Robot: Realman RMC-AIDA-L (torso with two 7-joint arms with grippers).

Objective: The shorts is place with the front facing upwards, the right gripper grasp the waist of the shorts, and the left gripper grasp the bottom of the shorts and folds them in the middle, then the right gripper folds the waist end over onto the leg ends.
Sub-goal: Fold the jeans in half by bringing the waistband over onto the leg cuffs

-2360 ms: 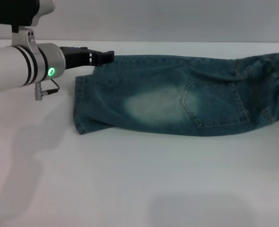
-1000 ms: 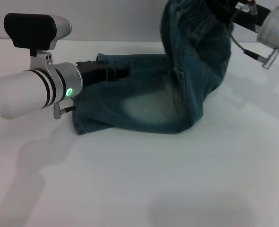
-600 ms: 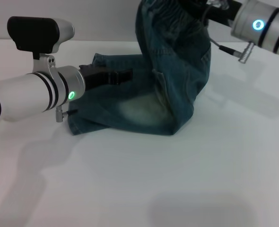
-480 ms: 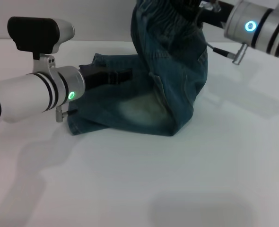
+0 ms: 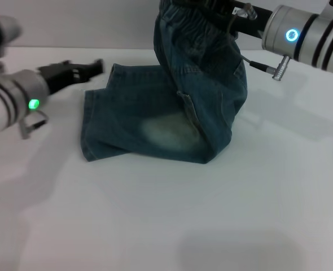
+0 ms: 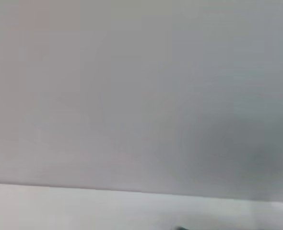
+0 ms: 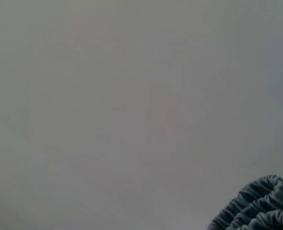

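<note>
The blue-green denim shorts (image 5: 166,113) lie on the white table (image 5: 211,214), with the leg ends (image 5: 89,127) flat at the left. The crinkled waist (image 5: 189,20) is held up in the air above the middle of the garment, and the upper half hangs from it in a steep fold. My right gripper (image 5: 211,8), on the bluish-ringed arm, is shut on the waist at the top of the head view. A bit of ruched waist (image 7: 256,211) shows in the right wrist view. My left gripper (image 5: 93,66), on the green-ringed arm, hovers just left of the legs' far corner, off the cloth.
The white table spreads bare in front of and to the right of the shorts. A grey wall (image 5: 99,22) stands behind it. The left wrist view holds only the wall (image 6: 141,96) and a strip of table.
My left gripper has drawn back to the left, off the leg it was resting over. My right gripper has lifted the waist at the right end and carried it well left, to above the middle of the garment.
</note>
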